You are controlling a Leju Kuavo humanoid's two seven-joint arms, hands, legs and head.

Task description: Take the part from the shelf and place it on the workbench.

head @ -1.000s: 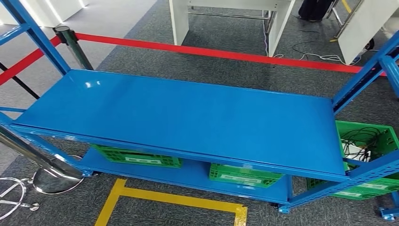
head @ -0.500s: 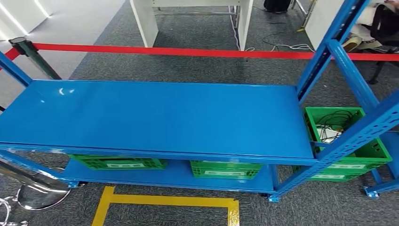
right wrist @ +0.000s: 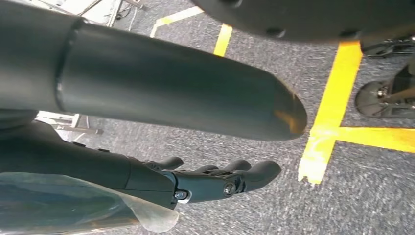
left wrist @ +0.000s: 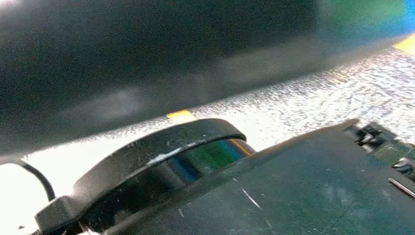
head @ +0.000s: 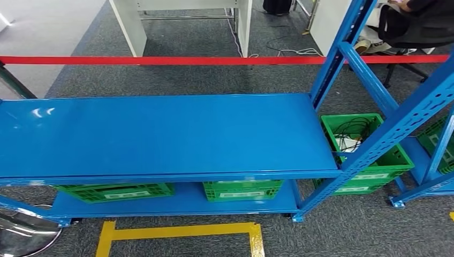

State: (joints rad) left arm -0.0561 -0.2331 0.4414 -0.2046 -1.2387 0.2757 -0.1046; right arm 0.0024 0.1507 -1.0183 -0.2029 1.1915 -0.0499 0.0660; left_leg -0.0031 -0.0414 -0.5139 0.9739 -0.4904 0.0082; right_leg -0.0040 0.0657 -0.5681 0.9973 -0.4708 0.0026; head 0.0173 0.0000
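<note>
- The right robot hand point(right wrist: 220, 182) hangs with its dark fingers point(right wrist: 259, 171) loosely stretched and a little apart; nothing is held in it.
- The state of the left robot hand point(left wrist: 313, 191) cannot be told, as the left wrist view is dark and blurred.
- Below the right robot hand lies the floor point(right wrist: 372, 196), a grey, coarse carpet; a strip of yellow tape point(right wrist: 333, 112) is laid on it just beyond the fingertips.
- The shelf point(head: 160, 134) is judged to stand ahead of and higher than the hanging hand: smooth blue painted steel with a glossy flat board and perforated uprights point(head: 396, 128).
- Where the part lies cannot be told; it is judged most likely to sit in one of the crates, well apart from both hands.
- Two green crates point(head: 115, 191) point(head: 241, 190) of ribbed, latticed plastic are tucked under the board; a third crate point(head: 369, 160) stands beside the upright and holds dark coiled cables.
- How the part will handle can only be guessed: a workshop part is probably stiff and fairly light, best taken round its middle; if cables are tangled with it, snagging is to be expected.
- A red barrier band point(head: 160, 60) is stretched behind the shelf.
</note>
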